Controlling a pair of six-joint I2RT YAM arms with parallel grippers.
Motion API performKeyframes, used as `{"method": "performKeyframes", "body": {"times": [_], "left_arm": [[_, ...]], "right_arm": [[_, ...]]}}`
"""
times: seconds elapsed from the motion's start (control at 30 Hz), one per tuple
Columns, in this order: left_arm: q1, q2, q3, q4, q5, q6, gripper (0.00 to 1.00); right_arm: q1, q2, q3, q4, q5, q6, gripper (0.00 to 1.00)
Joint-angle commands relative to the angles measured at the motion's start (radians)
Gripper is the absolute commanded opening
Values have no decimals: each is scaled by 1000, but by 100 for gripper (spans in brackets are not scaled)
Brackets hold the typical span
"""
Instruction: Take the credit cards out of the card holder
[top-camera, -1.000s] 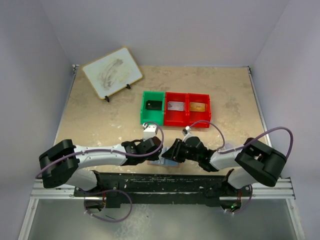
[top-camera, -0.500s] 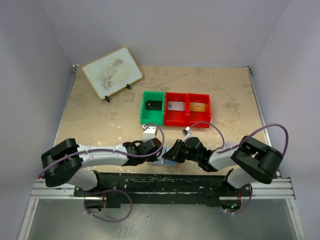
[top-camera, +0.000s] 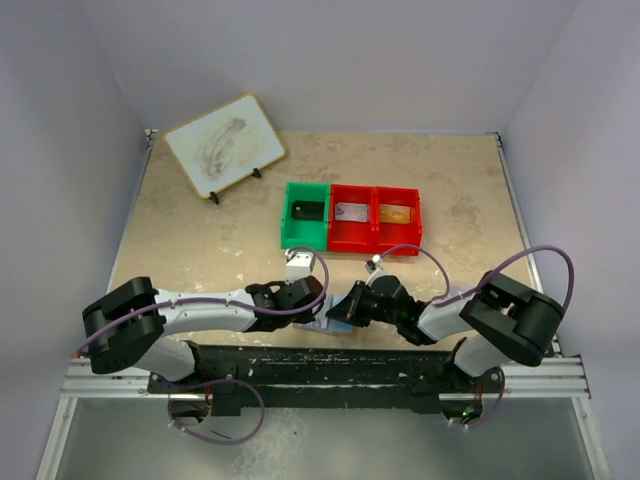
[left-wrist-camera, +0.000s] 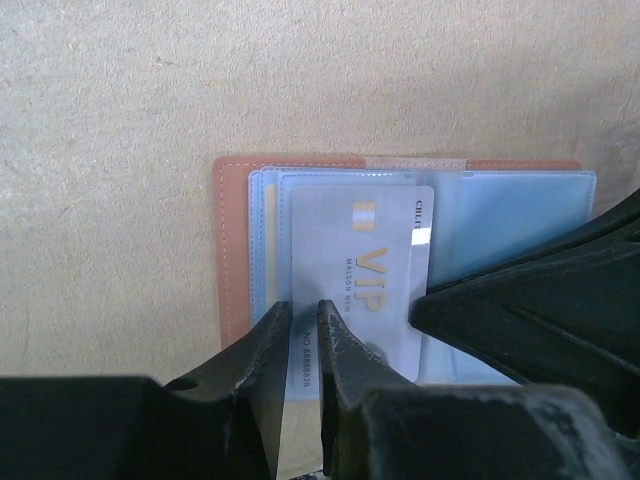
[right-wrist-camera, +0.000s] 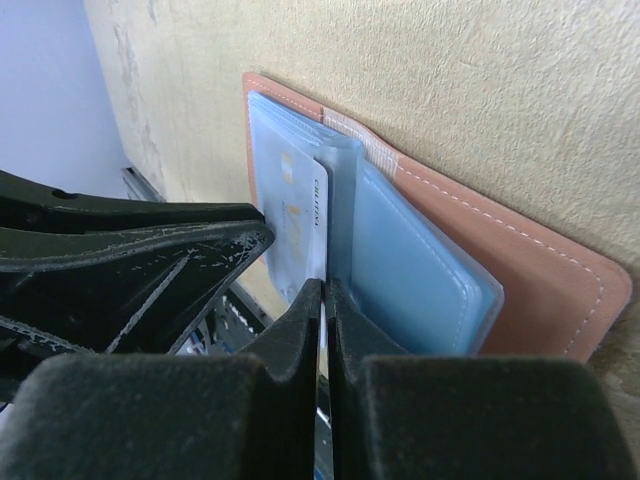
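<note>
Right wrist view: the right gripper (right-wrist-camera: 322, 300) is pinching shut on the card's (right-wrist-camera: 295, 215) long edge; the card is lying in the open card holder (right-wrist-camera: 560, 290) on the desk (right-wrist-camera: 450, 60), the narrowly parted left gripper (left-wrist-camera: 303, 322) sitting opposite.

Card holder (left-wrist-camera: 233, 240) hemmed on both flanks: left gripper (left-wrist-camera: 303, 318) over its left edge, right gripper (right-wrist-camera: 322, 295) nipped onto the VIP card (left-wrist-camera: 360, 280) at its edge; bare surface (top-camera: 220, 250) beyond it free up to the green bin (top-camera: 287, 215) and red bins (top-camera: 375, 246).
</note>
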Motion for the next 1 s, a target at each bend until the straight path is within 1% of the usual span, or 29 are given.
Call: {"method": "performKeyframes", "body": {"times": [0.0,0.23,0.33,0.53,0.77,0.87,0.97], "left_arm": [[-2,4,-14,1,7,12,14],[-1,11,-11,21,18,15,14],[-2,19,-8,21,21,15,13],[-2,18,-11,20,23,15,13],[-2,10,-9,22,25,15,13],[-2,10,-10,26,31,17,13],[-2,10,-9,28,32,20,12]], "right_arm": [[6,-31,-9,7,6,18,4],[-11,-115,-41,-48,18,16,3],[-14,-131,-41,-79,19,11,4],[-17,-145,-62,-87,24,22,5],[-20,-175,-78,-75,37,36,14],[-21,-176,-69,-73,36,32,20],[-23,-165,-60,-62,39,34,24]]}}
